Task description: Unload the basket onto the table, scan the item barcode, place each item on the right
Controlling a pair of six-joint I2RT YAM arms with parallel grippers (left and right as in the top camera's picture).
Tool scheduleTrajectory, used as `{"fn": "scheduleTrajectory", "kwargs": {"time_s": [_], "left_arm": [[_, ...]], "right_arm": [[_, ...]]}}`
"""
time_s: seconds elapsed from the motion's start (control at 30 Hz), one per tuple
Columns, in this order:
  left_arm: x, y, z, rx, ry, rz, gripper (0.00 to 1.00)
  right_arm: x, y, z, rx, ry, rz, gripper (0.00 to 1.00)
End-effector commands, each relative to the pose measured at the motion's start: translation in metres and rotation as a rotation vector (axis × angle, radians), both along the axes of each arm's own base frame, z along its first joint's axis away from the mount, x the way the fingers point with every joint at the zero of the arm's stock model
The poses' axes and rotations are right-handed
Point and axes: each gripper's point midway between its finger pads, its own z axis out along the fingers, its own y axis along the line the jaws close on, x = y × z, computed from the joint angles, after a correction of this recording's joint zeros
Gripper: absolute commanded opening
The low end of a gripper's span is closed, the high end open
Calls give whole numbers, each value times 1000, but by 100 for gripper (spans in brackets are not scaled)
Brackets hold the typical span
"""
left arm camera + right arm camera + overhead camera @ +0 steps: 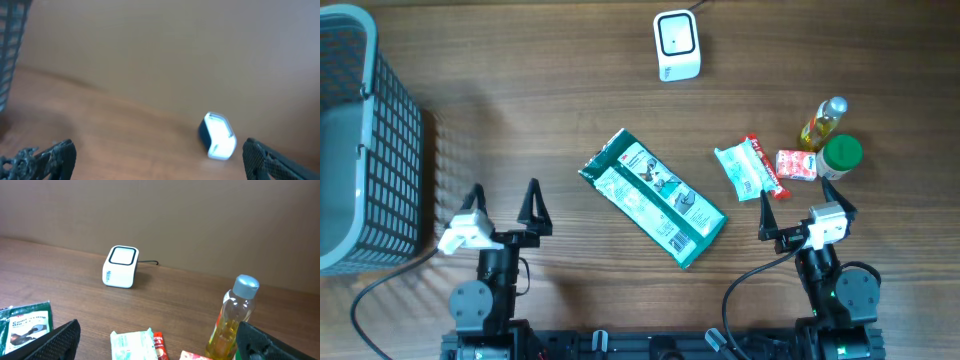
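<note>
The grey basket [360, 140] stands far left and has no part in this step. My left pincer [504, 192] hovers near the front edge, fingers spread wide and empty. Right of it, the large green packet [652, 197] lies flat and slanted mid-table. I take it for the item to scan. The white barcode scanner [677, 45] sits at the far edge, well apart from it. My right pincer [803, 207], also spread and empty, hangs near the small pouch [745, 167], red sachet [796, 165] and oil bottle [823, 122]. I'd grip the packet by one end, keep its barcode uncovered, and turn that face toward the scanner's window.
</note>
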Motion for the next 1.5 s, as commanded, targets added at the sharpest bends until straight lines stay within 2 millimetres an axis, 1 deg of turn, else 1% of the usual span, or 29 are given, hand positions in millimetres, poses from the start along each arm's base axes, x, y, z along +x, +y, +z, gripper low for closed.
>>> {"fn": "scheduleTrajectory", "kwargs": {"time_s": [0.0,0.03,0.07,1.47], "left_arm": [[0,-2,-25,166,92,-5,100],[0,-1,-34,188,130,-7,100],[0,-1,-39,221,148,-10,100],[0,-3,-38,228,144,-14,100]], "right_arm": [[-1,1,3,-7,-15,11,100],[-1,1,3,-8,-14,11,100],[-1,1,3,-8,-14,11,100],[-1,1,3,-8,-14,11,100]]}}
